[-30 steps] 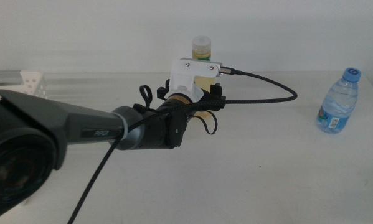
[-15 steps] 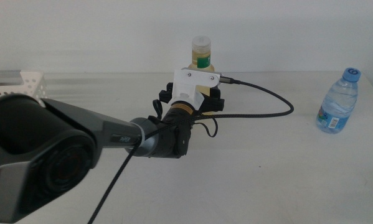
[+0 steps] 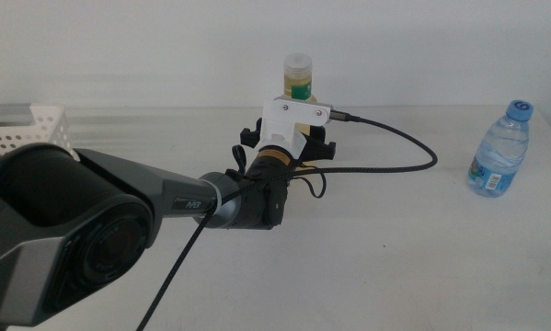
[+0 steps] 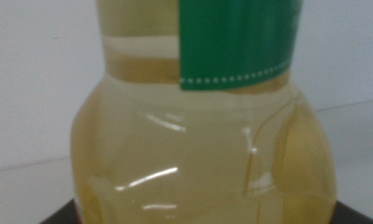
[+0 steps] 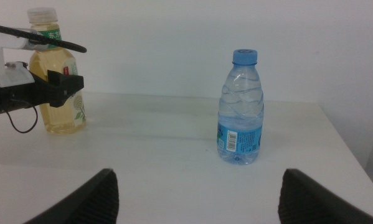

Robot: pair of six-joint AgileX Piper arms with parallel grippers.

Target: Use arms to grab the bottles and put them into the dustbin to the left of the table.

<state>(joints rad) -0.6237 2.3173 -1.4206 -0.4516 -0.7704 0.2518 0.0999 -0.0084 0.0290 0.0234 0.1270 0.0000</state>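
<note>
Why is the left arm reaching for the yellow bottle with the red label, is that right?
Nearly right: the left gripper is at the yellow bottle, but its label is green, not red. The left wrist view shows this close up. The right gripper waits, open, facing the water bottle.

You get bright, even, soft light w/ faint shadows on the table (image 3: 413, 257); left wrist view blurred close-up of yellow bottle (image 4: 198, 149) w/ glare streaks; near arm (image 3: 63, 239) defocused.
</note>
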